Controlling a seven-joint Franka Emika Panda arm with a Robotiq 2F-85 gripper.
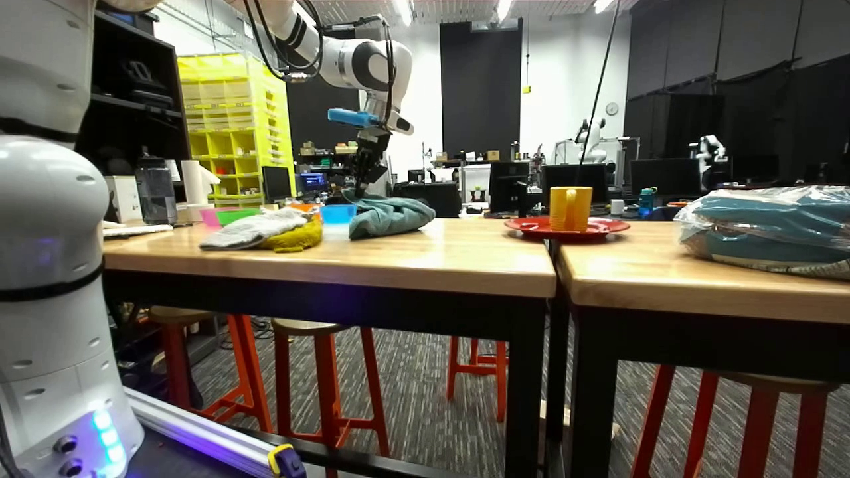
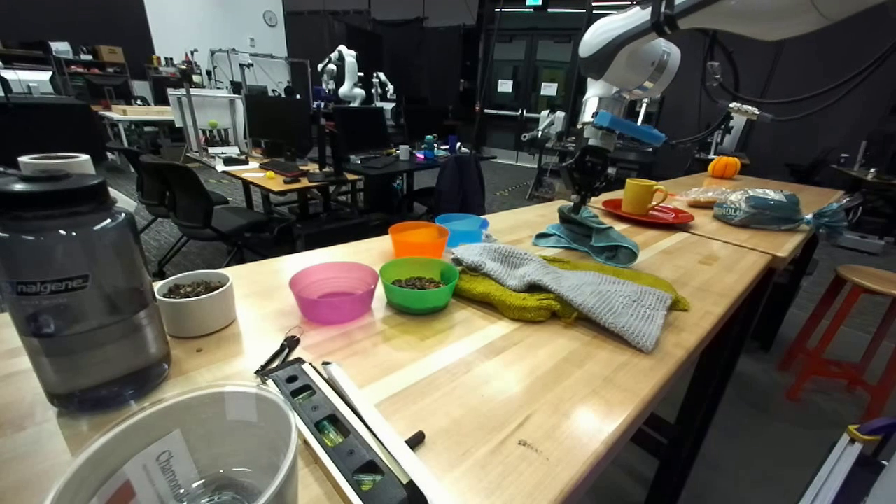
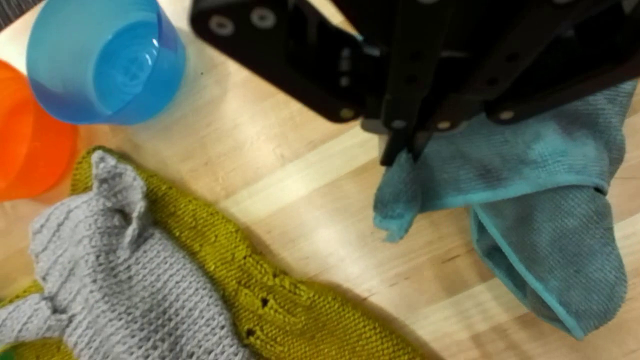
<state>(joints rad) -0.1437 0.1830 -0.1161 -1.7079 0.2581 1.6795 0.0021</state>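
Note:
My gripper (image 3: 403, 156) is shut on a pinched edge of the teal cloth (image 3: 540, 165). A small tuft of that cloth pokes out past the fingertips in the wrist view. The rest of it lies folded and crumpled on the wooden table. In both exterior views the gripper (image 2: 578, 204) points down, with the cloth (image 1: 392, 216) bunched beneath it. Beside it lie a grey knitted cloth (image 3: 145, 280) and, partly under that, a mustard-yellow knitted cloth (image 3: 300, 310). The inner faces of the fingers are hidden by the cloth.
Blue (image 2: 463, 229), orange (image 2: 418, 239), pink (image 2: 334, 292) and green (image 2: 418, 297) bowls stand near the cloths. A yellow mug (image 2: 640, 196) sits on a red plate (image 2: 677, 217). A water bottle (image 2: 77, 294) and spirit level (image 2: 329, 430) are at the near end. A bagged teal item (image 1: 777, 226) lies farther along.

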